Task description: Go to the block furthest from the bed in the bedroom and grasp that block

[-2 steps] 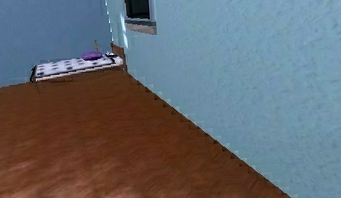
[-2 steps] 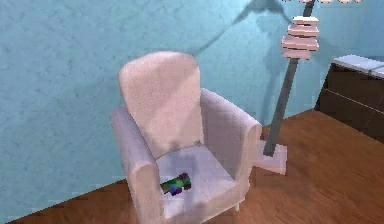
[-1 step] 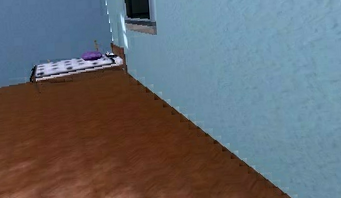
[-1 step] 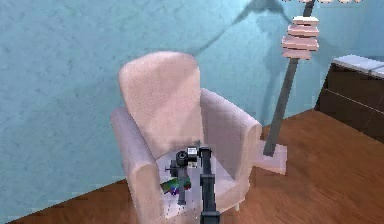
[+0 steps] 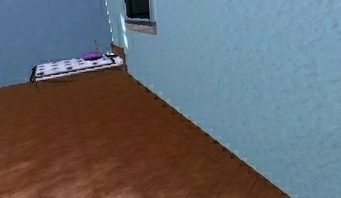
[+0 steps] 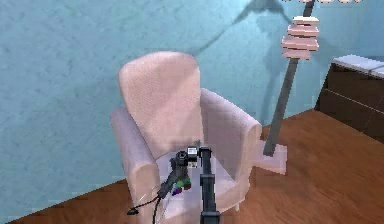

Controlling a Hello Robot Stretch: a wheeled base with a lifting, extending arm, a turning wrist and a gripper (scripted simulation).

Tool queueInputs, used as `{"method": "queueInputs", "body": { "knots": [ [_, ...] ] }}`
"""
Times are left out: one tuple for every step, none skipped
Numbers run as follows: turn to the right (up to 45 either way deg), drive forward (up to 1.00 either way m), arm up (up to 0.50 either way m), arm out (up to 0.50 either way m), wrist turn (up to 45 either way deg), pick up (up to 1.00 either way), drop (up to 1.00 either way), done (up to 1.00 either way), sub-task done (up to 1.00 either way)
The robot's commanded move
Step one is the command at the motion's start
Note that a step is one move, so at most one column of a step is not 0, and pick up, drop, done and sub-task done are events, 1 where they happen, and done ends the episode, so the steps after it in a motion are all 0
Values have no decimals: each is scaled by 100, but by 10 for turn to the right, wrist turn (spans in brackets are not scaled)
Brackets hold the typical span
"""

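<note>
A low bed (image 5: pixel 73 67) with a dotted white cover lies far off at the forward view's upper left, against the blue wall. A small purple thing (image 5: pixel 92 55) rests on it. In the arm side view the dark arm (image 6: pixel 207 190) rises from the bottom edge. My gripper (image 6: pixel 158 196) reaches left and down from its end, in front of a pink armchair (image 6: pixel 180 120). A small purple and green patch (image 6: pixel 183 186) shows by the gripper's body. I cannot tell whether the gripper holds anything.
Brown wood floor (image 5: pixel 81 143) stretches ahead to the bed. A blue wall (image 5: pixel 267 80) with a window (image 5: pixel 138 7) runs along the forward view's right. Beside the armchair stand a floor lamp (image 6: pixel 290 90) and a dark dresser (image 6: pixel 355 95).
</note>
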Motion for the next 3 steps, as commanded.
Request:
{"method": "queueInputs", "body": {
  "knots": [
    [0, 0, 0, 0, 450, 0, 0, 0, 0],
    [0, 0, 0, 0, 450, 0, 0, 0, 0],
    [0, 0, 0, 0, 450, 0, 0, 0, 0]
  ]
}}
